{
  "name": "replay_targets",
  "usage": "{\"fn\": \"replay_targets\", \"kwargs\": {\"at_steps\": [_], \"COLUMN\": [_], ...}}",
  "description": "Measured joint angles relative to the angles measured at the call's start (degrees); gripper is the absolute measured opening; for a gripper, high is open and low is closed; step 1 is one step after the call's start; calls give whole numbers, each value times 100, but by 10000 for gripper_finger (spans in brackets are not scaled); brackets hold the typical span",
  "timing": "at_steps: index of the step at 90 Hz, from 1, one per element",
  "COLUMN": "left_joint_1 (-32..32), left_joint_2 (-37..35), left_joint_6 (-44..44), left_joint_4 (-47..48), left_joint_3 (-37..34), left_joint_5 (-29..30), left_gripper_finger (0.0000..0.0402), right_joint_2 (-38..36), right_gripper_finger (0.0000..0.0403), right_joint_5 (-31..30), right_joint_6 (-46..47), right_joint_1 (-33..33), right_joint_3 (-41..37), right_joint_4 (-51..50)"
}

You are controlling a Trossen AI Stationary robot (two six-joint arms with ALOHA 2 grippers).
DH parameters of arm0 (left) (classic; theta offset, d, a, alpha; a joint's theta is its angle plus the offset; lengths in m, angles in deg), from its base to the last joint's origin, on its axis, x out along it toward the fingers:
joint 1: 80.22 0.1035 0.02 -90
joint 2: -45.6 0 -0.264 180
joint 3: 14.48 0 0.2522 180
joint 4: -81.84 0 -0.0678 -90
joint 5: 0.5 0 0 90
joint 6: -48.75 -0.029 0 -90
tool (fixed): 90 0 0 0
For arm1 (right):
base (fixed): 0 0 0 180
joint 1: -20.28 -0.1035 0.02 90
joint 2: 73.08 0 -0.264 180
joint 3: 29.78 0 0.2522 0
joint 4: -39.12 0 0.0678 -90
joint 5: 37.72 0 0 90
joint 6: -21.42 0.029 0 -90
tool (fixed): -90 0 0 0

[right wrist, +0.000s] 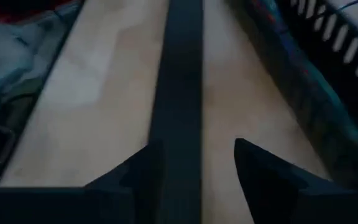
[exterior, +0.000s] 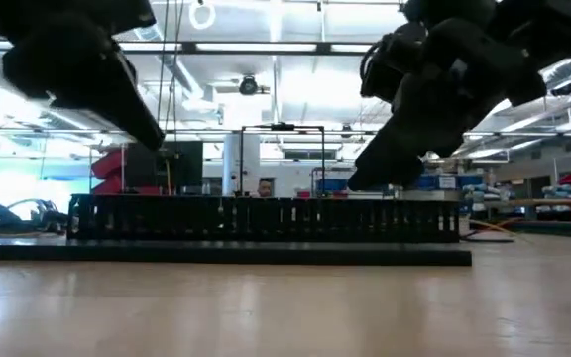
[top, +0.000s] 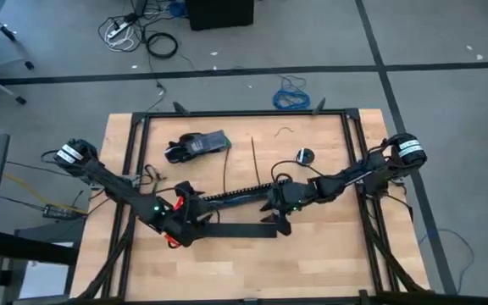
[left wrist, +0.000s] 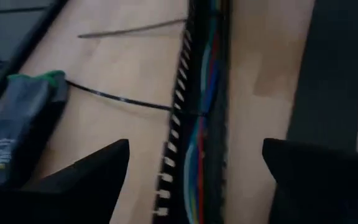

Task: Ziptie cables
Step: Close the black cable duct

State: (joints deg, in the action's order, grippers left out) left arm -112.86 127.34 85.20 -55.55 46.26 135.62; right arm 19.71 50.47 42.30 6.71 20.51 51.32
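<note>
left gripper (left wrist: 191, 180) and right gripper (right wrist: 194, 168), both with fingers apart and empty, hang over the wooden table (top: 329, 263).
the cables (left wrist: 204, 106) lie inside the slotted channel (top: 227, 196); 2 zipties (top: 225, 169) run from just beyond it in through its slots. i judge a low approach could nudge the channel and spill wires. a flat black strip (right wrist: 179, 81) lies alongside; a lit workshop sits behind.
</note>
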Motion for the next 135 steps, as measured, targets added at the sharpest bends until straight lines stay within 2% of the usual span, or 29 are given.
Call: {"fn": "replay_targets", "kwargs": {"at_steps": [16, 35, 50, 58, 76, 108, 135], "left_joint_1": [-12, -48, -48, -56, -85, -85, -85], "left_joint_2": [-136, -125, -121, -121, -121, -119, -119], "left_joint_6": [23, 138, 138, 138, 138, 136, 136], "left_joint_4": [25, 122, 93, 85, 89, 74, -15], "left_joint_3": [0, -41, -41, -39, -39, -39, -39], "left_joint_5": [74, 72, 68, 69, 75, 97, 149], "left_gripper_finger": [364, 364, 364, 364, 364, 364, 364], "right_joint_2": [23, 897, 1403, 1523, 1591, 1542, 1822], "right_gripper_finger": [197, 226, 261, 276, 296, 306, 306], "right_joint_5": [-729, -1089, -1449, -1454, -1050, -1232, -1304], "right_joint_6": [-107, -279, -228, -39, 51, -8, 253], "right_joint_1": [-335, -674, -801, -842, -952, -1003, -1131], "right_joint_3": [1, 559, 1397, 1704, 1893, 2005, 2084], "right_joint_4": [-5, -102, -1303, -1681, -1709, -1447, -1558]}}
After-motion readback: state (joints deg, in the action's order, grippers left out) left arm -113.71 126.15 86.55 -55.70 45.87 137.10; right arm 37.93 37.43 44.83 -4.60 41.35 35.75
